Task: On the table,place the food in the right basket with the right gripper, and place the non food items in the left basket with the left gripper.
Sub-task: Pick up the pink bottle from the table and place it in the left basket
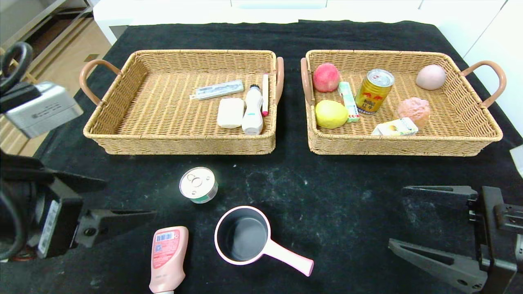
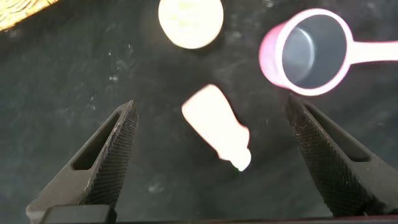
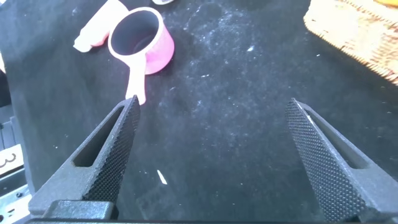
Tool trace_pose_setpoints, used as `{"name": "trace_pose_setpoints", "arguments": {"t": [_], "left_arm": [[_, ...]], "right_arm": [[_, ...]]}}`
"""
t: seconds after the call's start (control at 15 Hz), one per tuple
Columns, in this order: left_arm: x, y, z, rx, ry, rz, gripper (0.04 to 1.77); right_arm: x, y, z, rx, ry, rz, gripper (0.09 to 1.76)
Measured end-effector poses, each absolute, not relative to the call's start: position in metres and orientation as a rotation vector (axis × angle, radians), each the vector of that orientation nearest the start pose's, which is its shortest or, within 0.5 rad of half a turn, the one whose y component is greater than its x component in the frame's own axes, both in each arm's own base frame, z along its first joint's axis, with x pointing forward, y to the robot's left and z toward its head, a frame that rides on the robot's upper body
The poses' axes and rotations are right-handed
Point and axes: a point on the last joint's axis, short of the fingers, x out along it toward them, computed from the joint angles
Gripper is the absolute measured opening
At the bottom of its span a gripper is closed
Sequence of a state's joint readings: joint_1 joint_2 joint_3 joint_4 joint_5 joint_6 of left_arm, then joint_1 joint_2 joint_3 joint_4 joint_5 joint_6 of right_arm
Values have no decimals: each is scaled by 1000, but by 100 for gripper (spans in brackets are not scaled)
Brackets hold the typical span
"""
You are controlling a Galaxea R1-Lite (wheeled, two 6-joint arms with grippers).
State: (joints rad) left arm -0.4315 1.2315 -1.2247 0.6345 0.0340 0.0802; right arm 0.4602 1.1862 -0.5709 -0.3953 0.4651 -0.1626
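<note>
Table [image 1: 367, 196]: black cloth cover, two wicker baskets side by side at the far half, loose items on the near half.

Left basket [image 1: 122, 118]: holds a toothpaste tube [image 1: 217, 89], a white soap bar [image 1: 230, 112], a white bottle with a dark cap [image 1: 253, 109] and a slim pen-like stick [image 1: 265, 94], all grouped toward its right end.

Right basket [image 1: 457, 122]: holds a red peach [image 1: 326, 77], a yellow lemon-like fruit [image 1: 330, 114], a green-and-white candy pack [image 1: 348, 101], an upright gold drink can [image 1: 374, 91], a pale egg-shaped item [image 1: 430, 76], a pinkish bumpy ball [image 1: 413, 109] and a small carton [image 1: 395, 127].

Loose on table: a small tin can with pull-ring lid [image 1: 198, 184]; a pink ladle cup with handle [image 1: 245, 239]; a pink bottle lying flat [image 1: 168, 258], just left of the cup.

Left gripper [image 2: 211, 162]: released, jaws spread wide, hovering above the pink bottle, holding nothing.

Right gripper [image 1: 412, 220]: released, jaws wide, raised at the near right over bare cloth, holding nothing.
</note>
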Motion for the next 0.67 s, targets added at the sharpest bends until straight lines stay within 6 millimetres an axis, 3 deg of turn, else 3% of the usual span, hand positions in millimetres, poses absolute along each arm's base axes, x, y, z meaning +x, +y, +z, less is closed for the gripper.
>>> {"name": "trace_pose_setpoints", "arguments": {"t": [0.33, 0.67], "left_arm": [[184, -89, 301, 195, 738, -355, 172], [187, -99, 289, 97, 898, -288, 172]], "right_arm": [[144, 83, 221, -152, 126, 937, 171], [142, 82, 223, -151, 116, 937, 171]]}}
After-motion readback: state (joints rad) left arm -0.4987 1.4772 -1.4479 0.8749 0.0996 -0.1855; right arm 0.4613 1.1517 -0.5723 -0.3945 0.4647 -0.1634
